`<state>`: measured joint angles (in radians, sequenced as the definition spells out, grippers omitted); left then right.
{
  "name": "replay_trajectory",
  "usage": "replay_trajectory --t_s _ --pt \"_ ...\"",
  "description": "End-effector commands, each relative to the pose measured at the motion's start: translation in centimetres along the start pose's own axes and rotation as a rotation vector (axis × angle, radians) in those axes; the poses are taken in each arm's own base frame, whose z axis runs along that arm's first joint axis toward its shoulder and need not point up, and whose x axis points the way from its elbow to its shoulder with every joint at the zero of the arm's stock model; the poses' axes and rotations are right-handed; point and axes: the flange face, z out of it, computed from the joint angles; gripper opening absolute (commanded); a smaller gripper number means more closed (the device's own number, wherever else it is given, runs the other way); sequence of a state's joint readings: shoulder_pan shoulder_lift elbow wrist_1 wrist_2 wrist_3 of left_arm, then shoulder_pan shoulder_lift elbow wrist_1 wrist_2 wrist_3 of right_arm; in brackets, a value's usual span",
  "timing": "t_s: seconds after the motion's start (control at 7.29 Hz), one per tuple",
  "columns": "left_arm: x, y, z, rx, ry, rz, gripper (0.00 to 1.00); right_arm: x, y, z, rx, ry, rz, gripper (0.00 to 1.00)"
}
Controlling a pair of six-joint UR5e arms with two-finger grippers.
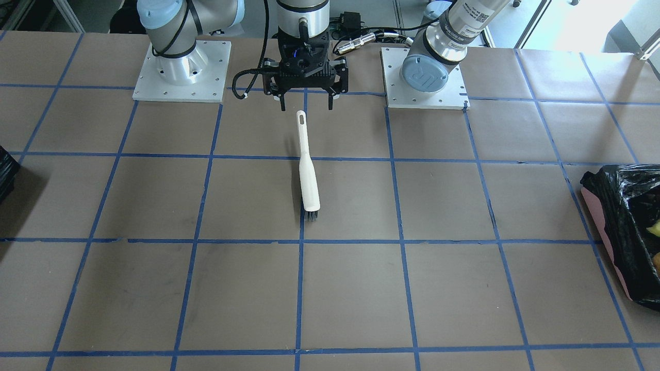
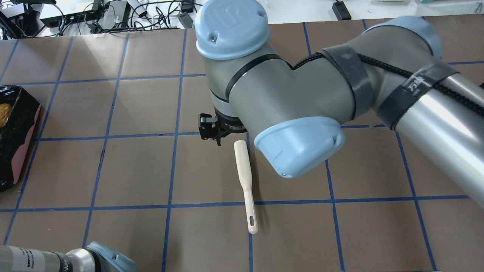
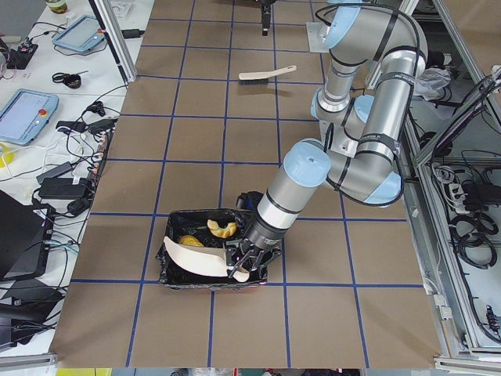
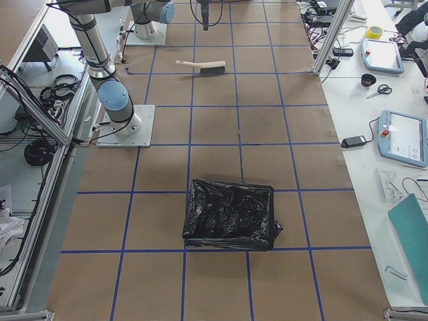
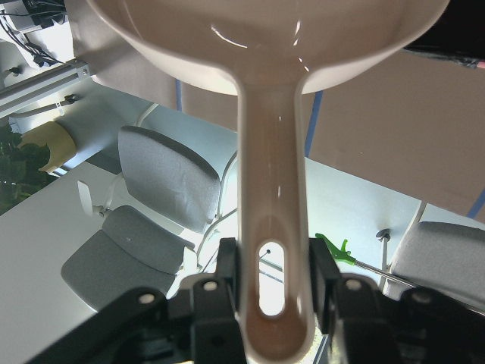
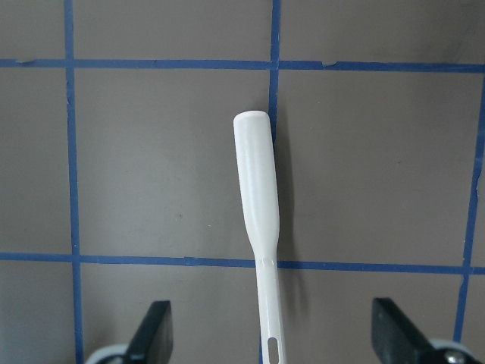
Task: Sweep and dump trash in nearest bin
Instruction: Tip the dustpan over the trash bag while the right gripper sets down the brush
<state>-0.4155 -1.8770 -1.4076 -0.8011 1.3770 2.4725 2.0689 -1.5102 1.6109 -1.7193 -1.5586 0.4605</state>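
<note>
1. Dustpan (image 5: 265,45) handle was clenched between the fingers (image 5: 227,273) of the left gripper (image 5: 274,284), 1 pad on each side of the slotted end. The pan itself reached out well beyond the fingertips.
2. From the left-end camera, the dustpan (image 3: 196,258) was tilted over the black-lined bin (image 3: 168,270), its lip lower than the fingers and inside the rim. Judgement: it was held this way so that the load would slide off and land inside the bin, not on the table (image 1: 154,206).
3. Trash (image 3: 221,228) lay in the bin, just beyond and below the left fingertips and close under the pan's lip. Yellowish and brown pieces were visible. I could not confirm that all 3 were there.
4. Right gripper (image 1: 306,105) hovered with its fingers (image 6: 151,334) spread wide, grasping nothing. The brush (image 1: 308,175) lay flat on the table beneath. Its thin slotted handle end sat between the 2 fingers in the wrist view, and its bristle head pointed away from them.
5. Judgement: the brush looked set down because sweeping was done. The handle centred under the released fingers left it easy to pick up again. The dump itself looked essentially complete.
</note>
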Motion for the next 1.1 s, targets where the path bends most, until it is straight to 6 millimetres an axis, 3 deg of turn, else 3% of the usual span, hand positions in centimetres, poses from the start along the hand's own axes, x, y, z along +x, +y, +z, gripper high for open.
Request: replay_trajectory --t_s 0.0,0.14,0.27,0.41,0.55,0.82,0.96 --pt "-3.4 -3.8 -3.8 0.025 0.008 0.019 0.00 7.2 -3.0 -2.1 -0.001 0.017 -0.091 0.96" --pt "-4.3 -6.7 -5.8 0.088 0.092 -0.068 0.00 13.2 -4.4 -3.5 -0.011 0.022 -0.099 0.90" --pt "-5.2 -9.7 -7.1 0.141 0.129 -0.117 0.00 16.5 -5.6 -3.7 -0.008 0.022 -0.060 0.95" --pt "-6.4 -12.5 -8.1 0.173 0.146 -0.184 0.00 16.6 -5.4 -4.2 0.003 0.023 -0.047 0.99" --pt "-7.2 -16.7 -9.3 0.239 0.230 -0.296 0.00 16.6 -5.4 -4.4 0.016 0.022 -0.047 1.00" --pt "-10.1 -27.3 -11.4 0.290 0.328 -0.458 0.00 16.6 -5.3 -4.8 0.027 0.023 -0.060 1.00" --pt "-11.0 -33.0 -12.4 0.260 0.378 -0.533 0.00 17.6 -5.6 -5.5 0.046 0.026 -0.039 1.00"
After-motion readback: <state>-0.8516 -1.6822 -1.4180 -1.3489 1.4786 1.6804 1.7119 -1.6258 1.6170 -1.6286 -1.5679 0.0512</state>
